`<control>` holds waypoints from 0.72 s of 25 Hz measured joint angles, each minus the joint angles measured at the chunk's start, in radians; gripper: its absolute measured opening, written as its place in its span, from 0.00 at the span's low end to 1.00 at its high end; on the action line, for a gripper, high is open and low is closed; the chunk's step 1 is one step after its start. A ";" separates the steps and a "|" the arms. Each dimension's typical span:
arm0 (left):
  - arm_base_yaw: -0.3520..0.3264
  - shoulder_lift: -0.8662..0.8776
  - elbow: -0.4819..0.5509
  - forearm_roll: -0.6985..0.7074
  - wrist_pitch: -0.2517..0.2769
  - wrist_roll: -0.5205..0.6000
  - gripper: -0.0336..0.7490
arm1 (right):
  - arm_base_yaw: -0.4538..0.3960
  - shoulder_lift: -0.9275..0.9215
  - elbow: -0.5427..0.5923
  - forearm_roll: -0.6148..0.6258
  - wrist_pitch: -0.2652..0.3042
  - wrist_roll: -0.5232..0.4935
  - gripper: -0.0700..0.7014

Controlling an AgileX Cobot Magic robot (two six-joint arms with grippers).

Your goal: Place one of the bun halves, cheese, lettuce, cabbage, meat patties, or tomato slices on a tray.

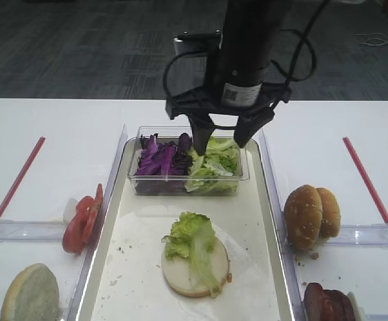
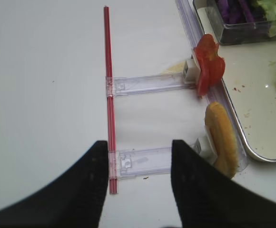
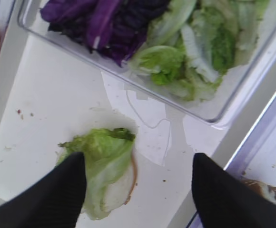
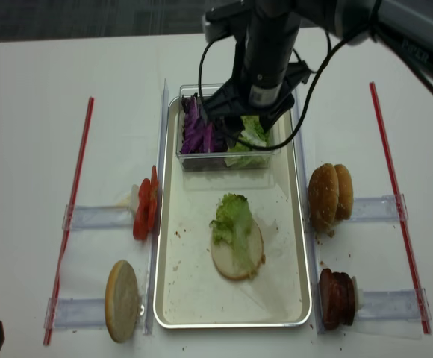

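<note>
Moving away with the lettuce already on the bun half, judging by the right pincer (image 1: 222, 136) hanging open and empty above the clear tub (image 1: 188, 182) of lettuce (image 1: 214, 164) and cabbage (image 1: 162, 159). Next: lift away from the tub, still empty. Arm vertical, pointing straight down. Left pincer (image 2: 140, 175) open over the desk (image 2: 47, 90), idle.

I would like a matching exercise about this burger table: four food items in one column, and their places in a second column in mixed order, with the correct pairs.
Things:
1. lettuce
2. cabbage
3. tomato slices
4. meat patties

Places:
A. standing on edge, left of the tray
B. on the pale bun half on the tray
C. standing on edge, right of the tray, near corner
D. left part of the clear tub

Pairs: 1-B, 2-D, 3-A, 4-C
</note>
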 joint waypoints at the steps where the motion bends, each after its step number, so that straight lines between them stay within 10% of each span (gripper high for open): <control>1: 0.000 0.000 0.000 0.000 0.000 0.000 0.42 | -0.015 0.000 0.000 0.000 0.002 0.000 0.73; 18: 0.000 0.000 0.000 0.000 0.000 0.000 0.42 | -0.331 0.000 0.000 -0.029 0.004 -0.002 0.73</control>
